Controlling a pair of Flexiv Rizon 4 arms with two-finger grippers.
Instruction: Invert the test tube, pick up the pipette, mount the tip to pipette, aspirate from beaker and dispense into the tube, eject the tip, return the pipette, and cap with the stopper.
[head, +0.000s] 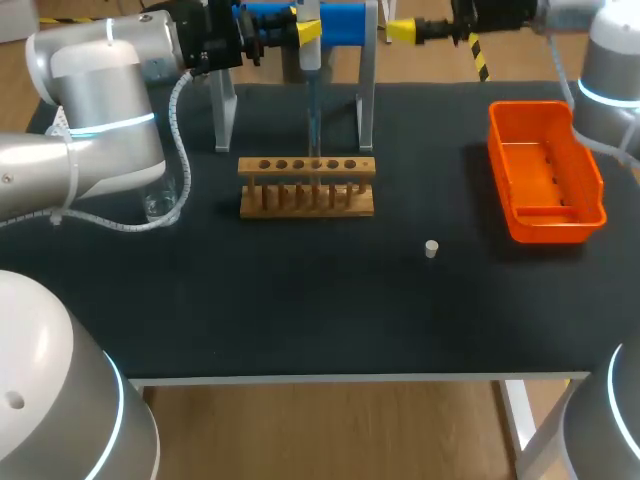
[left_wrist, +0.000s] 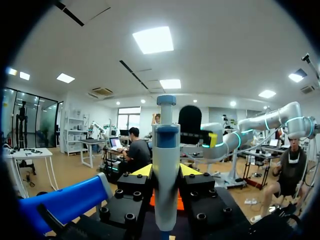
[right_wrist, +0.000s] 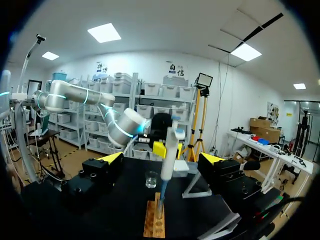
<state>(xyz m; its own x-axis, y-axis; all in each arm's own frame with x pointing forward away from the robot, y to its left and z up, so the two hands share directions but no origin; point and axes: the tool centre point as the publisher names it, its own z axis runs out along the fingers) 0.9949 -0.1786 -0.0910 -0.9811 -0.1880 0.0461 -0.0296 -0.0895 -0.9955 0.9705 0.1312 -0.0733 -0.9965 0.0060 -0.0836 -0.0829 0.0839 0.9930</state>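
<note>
Left gripper (left_wrist: 166, 171): I have it clamped on the pipette (left_wrist: 166, 165), one yellow-tipped finger on each side of the white barrel; it sits high over the table's far edge, just in front of the pipette stand (head: 340, 20).
Pipette: upright, blue plunger end on top; its lower end points straight down at the wooden rack (head: 307, 186).
Pipette tip (head: 313, 118): hangs over the middle of the rack's row of holes; from the right wrist camera it seems to reach into the test tube (right_wrist: 159, 209), though I cannot tell where the tip ends and the glass begins.
Test tube: standing upright in the rack, roughly mid-row, directly under the pipette.
Right gripper (right_wrist: 162, 159): fingers spread wide with nothing between them; it is up at the far edge to the right of the pipette, facing it and apart from it.
Beaker (head: 160, 205): clear glass on the table left of the rack, partly behind my left arm; well apart from the pipette.
Stopper (head: 431, 248): small pale plug lying on the dark table (head: 300, 310), nearer to me than the rack and to its right; touching nothing else.
Orange bin (head: 545, 170): on the table's right side, near my right arm; well apart from the rack.
Pipette stand: blue top on metal legs, behind the rack.
</note>
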